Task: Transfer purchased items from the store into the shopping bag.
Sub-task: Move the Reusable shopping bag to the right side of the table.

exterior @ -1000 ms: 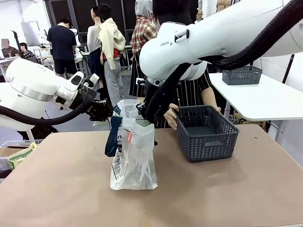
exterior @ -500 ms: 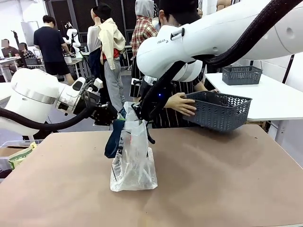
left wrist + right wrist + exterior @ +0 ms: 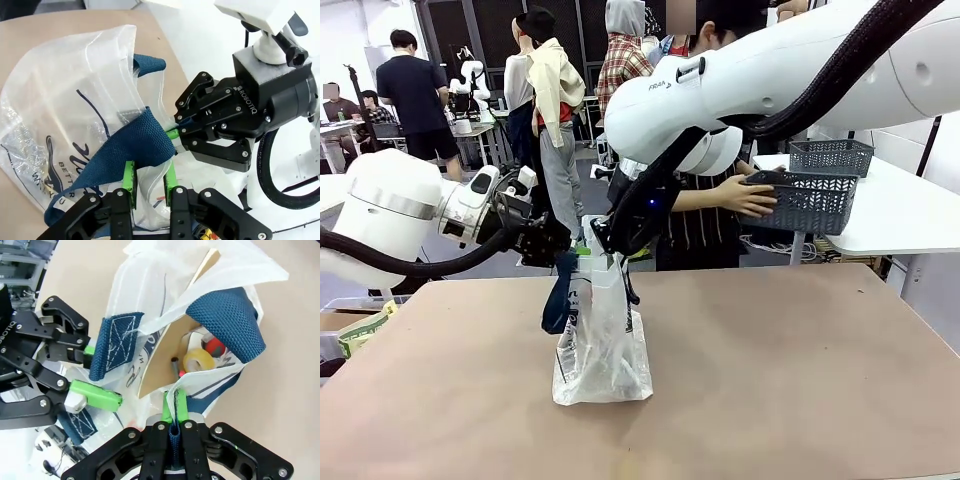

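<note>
The translucent white shopping bag (image 3: 600, 345) stands mid-table, hanging from both grippers. My right gripper (image 3: 174, 410) is shut on one navy strap handle (image 3: 227, 325) at the bag's rim. My left gripper (image 3: 149, 179) has its fingers apart, with the other navy strap (image 3: 137, 147) draped over one green pad (image 3: 129, 181) and bag plastic between the pads. The two grippers face each other closely above the bag, the right one (image 3: 175, 134) just ahead of the left. Inside the bag lie the flat brown box (image 3: 167, 352), a yellowish round thing (image 3: 196, 361) and a small red item (image 3: 215, 346). A person's hand (image 3: 750, 195) holds the dark lattice basket (image 3: 810, 202) up beyond the table's far edge.
A second dark basket (image 3: 832, 156) sits on the white table (image 3: 880, 215) at the back right. Bare brown tabletop (image 3: 790, 370) lies around the bag. People stand in the background to the left.
The person has lifted the basket off the table and carried it up and back to the right. The bag's mouth has narrowed as the grippers drew closer together.
</note>
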You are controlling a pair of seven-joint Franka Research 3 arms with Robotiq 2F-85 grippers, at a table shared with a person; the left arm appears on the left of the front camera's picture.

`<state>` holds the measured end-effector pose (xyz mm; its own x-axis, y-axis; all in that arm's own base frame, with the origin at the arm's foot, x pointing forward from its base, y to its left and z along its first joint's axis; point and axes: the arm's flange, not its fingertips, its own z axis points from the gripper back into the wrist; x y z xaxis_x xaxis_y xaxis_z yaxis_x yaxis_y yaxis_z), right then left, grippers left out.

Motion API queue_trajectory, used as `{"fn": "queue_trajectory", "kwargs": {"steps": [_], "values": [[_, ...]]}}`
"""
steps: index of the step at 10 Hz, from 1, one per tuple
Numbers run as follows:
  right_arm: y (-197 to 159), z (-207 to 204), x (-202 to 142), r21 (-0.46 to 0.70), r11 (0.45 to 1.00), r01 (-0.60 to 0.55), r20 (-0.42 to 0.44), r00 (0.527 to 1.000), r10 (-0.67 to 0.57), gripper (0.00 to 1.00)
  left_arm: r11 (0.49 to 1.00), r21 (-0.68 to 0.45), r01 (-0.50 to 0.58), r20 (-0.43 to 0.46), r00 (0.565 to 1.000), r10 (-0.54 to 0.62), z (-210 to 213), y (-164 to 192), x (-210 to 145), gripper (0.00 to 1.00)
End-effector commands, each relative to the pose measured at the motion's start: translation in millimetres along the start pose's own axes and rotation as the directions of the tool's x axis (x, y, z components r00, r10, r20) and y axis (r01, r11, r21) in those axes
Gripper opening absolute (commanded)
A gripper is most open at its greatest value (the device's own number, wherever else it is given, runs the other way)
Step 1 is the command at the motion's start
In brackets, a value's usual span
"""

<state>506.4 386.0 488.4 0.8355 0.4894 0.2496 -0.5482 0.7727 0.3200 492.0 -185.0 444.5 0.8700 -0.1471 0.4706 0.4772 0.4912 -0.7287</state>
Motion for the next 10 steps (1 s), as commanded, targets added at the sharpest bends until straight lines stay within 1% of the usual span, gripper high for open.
{"fn": "queue_trajectory", "kwargs": {"steps": [1, 3, 5, 10], "values": [[7, -6, 3, 0.053, 0.997, -0.056, 0.026, 0.998, 0.054, 0.0, 0.997, -0.071, 0.014, 0.017, 1.0, -0.013, -8, 3, 5, 0.3], [17, -8, 4, 0.055, 0.994, -0.097, 0.031, 0.995, 0.095, 0.0, 0.997, -0.076, 0.017, 0.043, 0.999, -0.014, -14, 3, 8, 0.3], [24, -9, 3, 0.048, 0.99, -0.134, 0.033, 0.991, 0.132, 0.0, 0.996, -0.086, 0.014, 0.049, 0.999, -0.01, -19, 3, 11, 0.3], [32, -14, 8, 0.026, 0.986, -0.165, 0.005, 0.986, 0.165, 0.0, 0.993, -0.118, -0.021, 0.049, 0.998, 0.027, -27, 8, 18, 0.3]]}}
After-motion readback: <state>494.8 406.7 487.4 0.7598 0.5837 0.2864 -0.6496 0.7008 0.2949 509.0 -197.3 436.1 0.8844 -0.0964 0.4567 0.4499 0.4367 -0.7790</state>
